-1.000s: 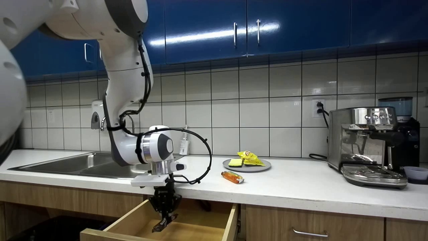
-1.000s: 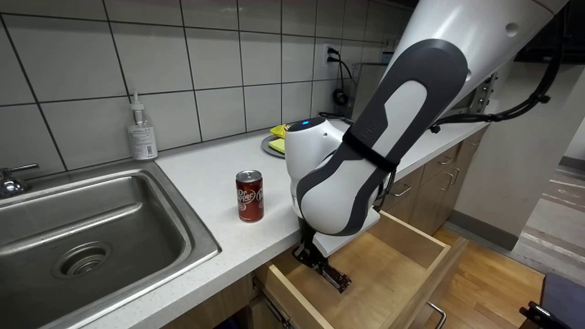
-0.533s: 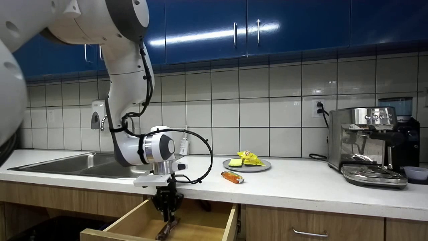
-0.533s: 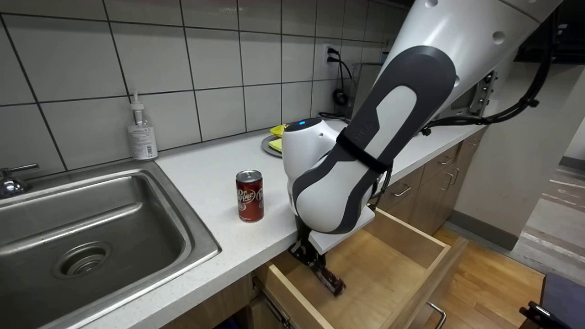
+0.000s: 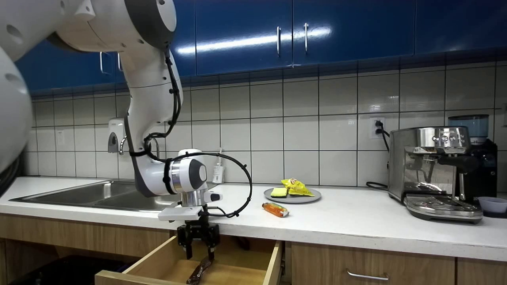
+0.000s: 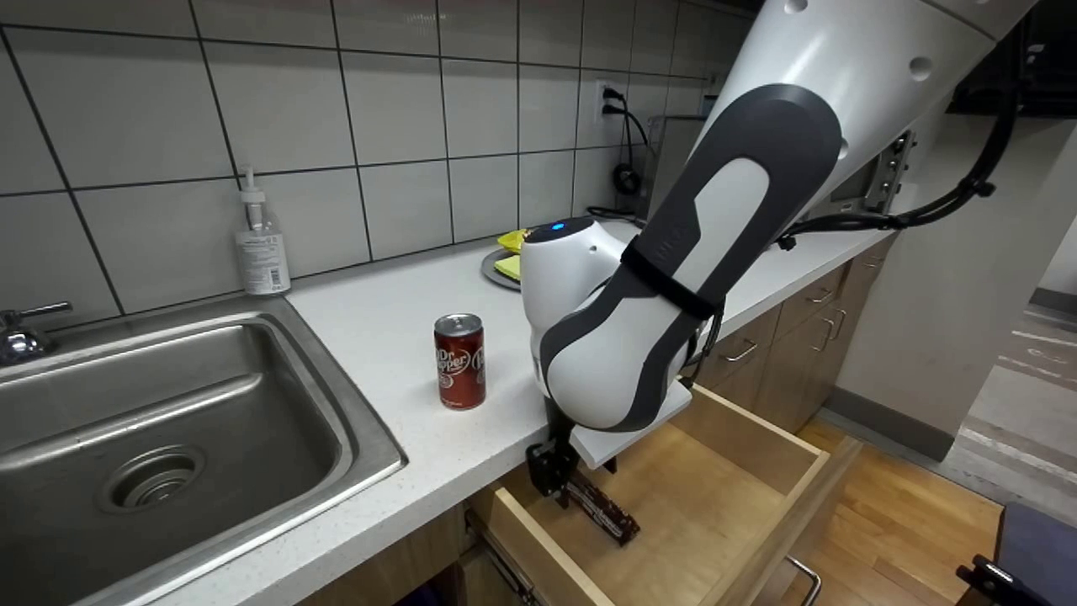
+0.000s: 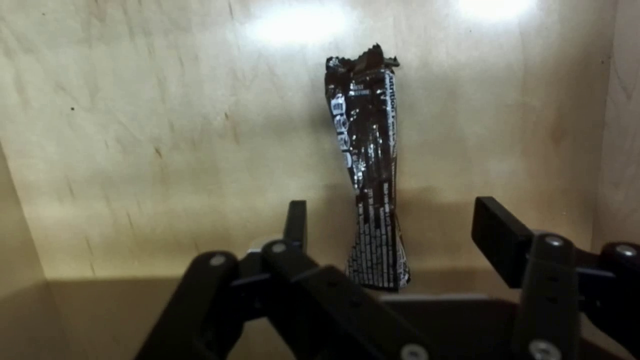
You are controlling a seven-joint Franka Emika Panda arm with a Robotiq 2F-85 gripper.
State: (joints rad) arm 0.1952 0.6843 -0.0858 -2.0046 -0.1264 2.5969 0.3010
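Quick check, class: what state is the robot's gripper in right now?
Gripper: open, holding nothing; the brown-wrapped snack bar lies loose in the drawer.

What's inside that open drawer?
A dark brown wrapped bar lies on the bottom of the drawer. The countertop covers part of the rear; whatever sits there is hidden.

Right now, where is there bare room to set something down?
On the counter between the orange packet and the espresso machine; also on the drawer floor either side of the brown-wrapped bar. Crowded: the grey plate, holding a yellow bag and a sponge, and one end of the bar, flanked by the open jaws in the wrist view.
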